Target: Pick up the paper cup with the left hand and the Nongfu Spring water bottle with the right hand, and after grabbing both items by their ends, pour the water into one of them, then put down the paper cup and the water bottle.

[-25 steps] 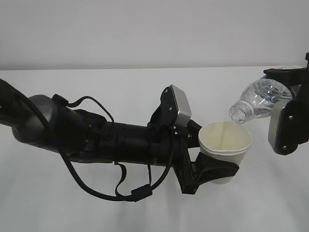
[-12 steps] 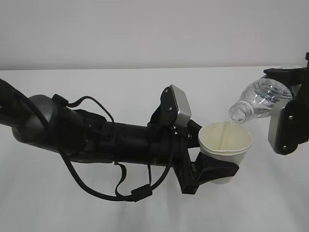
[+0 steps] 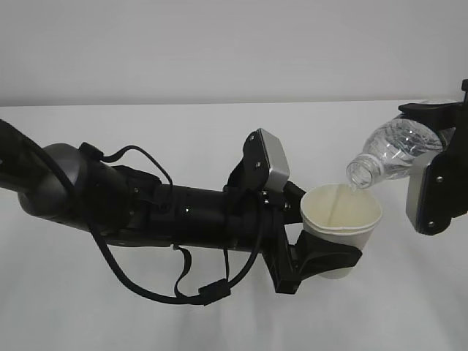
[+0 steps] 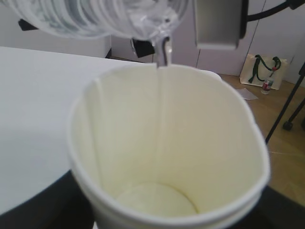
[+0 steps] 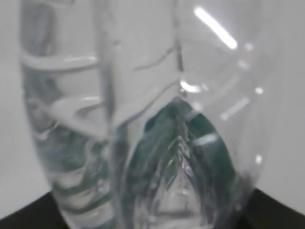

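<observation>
My left gripper is shut on the lower part of the white paper cup, which it holds above the table with its mouth up and tipped slightly. From the right, my right gripper is shut on the base end of the clear Nongfu Spring water bottle. The bottle is tilted neck-down over the cup's far rim. A thin stream of water runs from the neck down the cup's inner wall. In the right wrist view the bottle fills the frame, with green label colour showing through.
The white table lies under both arms, with a pale wall behind. My thick black left arm and its loose cables span the left half. Beyond the table edge in the left wrist view are a wooden floor, a bag and stand legs.
</observation>
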`<state>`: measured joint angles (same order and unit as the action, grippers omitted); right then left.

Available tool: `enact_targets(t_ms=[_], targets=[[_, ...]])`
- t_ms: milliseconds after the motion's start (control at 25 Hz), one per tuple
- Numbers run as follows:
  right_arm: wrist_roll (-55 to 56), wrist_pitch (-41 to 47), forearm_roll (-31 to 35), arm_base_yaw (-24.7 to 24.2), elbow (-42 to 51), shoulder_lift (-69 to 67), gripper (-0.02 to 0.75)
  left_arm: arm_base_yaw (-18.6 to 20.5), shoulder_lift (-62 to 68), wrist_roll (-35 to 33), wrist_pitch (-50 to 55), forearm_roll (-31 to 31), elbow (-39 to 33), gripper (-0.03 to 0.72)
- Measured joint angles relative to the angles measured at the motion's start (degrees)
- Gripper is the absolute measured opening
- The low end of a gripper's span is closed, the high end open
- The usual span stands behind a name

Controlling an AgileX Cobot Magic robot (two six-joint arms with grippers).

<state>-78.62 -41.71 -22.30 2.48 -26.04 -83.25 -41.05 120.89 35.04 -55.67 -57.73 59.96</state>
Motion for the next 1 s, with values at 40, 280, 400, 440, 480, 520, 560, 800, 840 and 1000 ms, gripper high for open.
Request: enact_targets(t_ms=[40, 280, 400, 440, 480, 520, 560, 800, 840, 1000], targets=[[-0.03, 0.0, 0.0, 0.0, 0.0, 0.0, 0.424, 0.0, 0.0, 0.0, 0.0, 0.0, 0.0, 0.496], [-0.13, 0.0, 0.0, 0.0, 0.0, 0.0, 0.424, 0.0, 0.0, 0.0, 0.0, 0.0, 0.0, 0.495], [-0.13, -0.02, 0.0, 0.0, 0.0, 0.0, 0.424, 0.0, 0.0, 0.0, 0.0, 0.0, 0.0, 0.494], [-0.13, -0.02, 0.0, 0.0, 0.0, 0.0, 0.424, 0.0, 0.0, 0.0, 0.0, 0.0, 0.0, 0.494], [-0.13, -0.02, 0.0, 0.0, 0.0, 0.0, 0.424, 0.0, 0.0, 0.0, 0.0, 0.0, 0.0, 0.494], [-0.13, -0.02, 0.0, 0.0, 0.0, 0.0, 0.424, 0.0, 0.0, 0.0, 0.0, 0.0, 0.0, 0.494], [-0.13, -0.02, 0.0, 0.0, 0.0, 0.0, 0.424, 0.0, 0.0, 0.0, 0.0, 0.0, 0.0, 0.494], [-0.13, -0.02, 0.0, 0.0, 0.0, 0.0, 0.424, 0.0, 0.0, 0.0, 0.0, 0.0, 0.0, 0.494], [-0.13, -0.02, 0.0, 0.0, 0.0, 0.0, 0.424, 0.0, 0.0, 0.0, 0.0, 0.0, 0.0, 0.494], [-0.13, -0.02, 0.0, 0.0, 0.0, 0.0, 0.424, 0.0, 0.0, 0.0, 0.0, 0.0, 0.0, 0.494]])
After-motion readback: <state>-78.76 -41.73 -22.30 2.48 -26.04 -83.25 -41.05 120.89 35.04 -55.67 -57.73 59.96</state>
